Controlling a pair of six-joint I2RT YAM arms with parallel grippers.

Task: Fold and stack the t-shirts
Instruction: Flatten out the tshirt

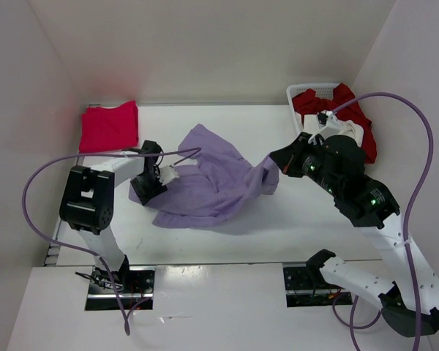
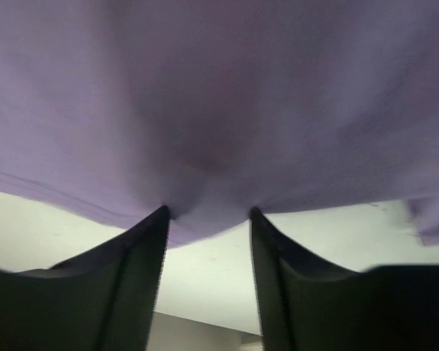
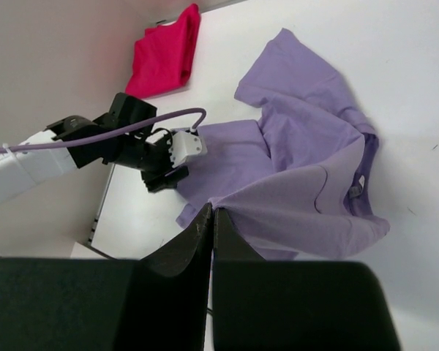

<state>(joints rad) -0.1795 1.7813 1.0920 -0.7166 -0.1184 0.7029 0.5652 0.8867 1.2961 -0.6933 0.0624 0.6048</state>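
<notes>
Right hand (image 3: 211, 219) pinches lavender shirt (image 3: 307, 146), basket (image 1: 312, 87) close behind.

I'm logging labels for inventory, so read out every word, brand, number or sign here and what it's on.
No text can be read anywhere.
What looks like a small tag at the collar of the purple shirt: too small to read.
Pink shirt, red shirt, basket: no print visible.

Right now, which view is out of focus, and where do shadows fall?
Left wrist view: the lavender shirt hangs very near the lens and looks soft, and the jaws are dark silhouettes. Right wrist view: the shirt is sharp, and the jaws are nearly black. Top external view: sharp, with even light and a soft shadow under the shirt's near edge.
</notes>
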